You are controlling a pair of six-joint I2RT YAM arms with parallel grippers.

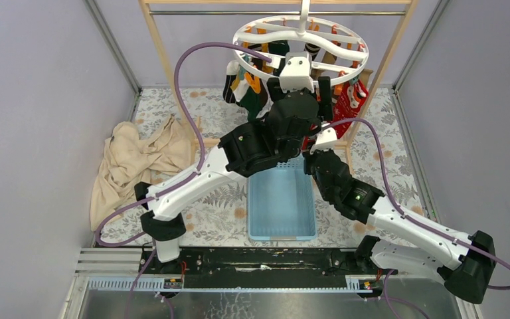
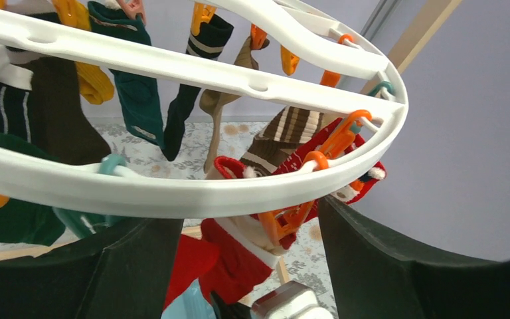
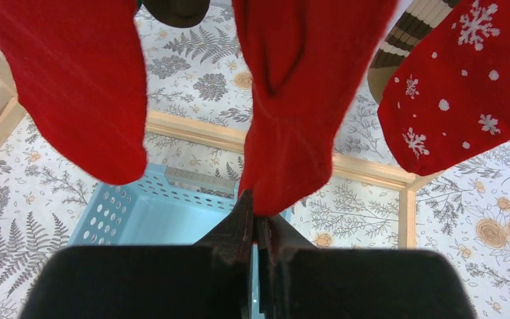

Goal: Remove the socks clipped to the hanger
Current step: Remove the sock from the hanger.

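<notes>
We see the hanger (image 2: 172,196), a round white ring with wavy cross bars, hung by its top hook. The socks (image 2: 139,100) dangle from its orange clips (image 2: 335,139) and teal clips (image 2: 109,163): dark green, mustard, black with pale stripes, brown striped and red. A plain red sock (image 3: 299,100) hangs straight down, its toe pinched in the right gripper (image 3: 257,229). Just beside it hangs a snowflake-patterned red sock (image 3: 465,100).

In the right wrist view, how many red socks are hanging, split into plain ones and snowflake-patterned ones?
Plain red: 2, the left sock and the middle sock
Red with white snowflakes: 1, the right sock
Total: 3
</notes>
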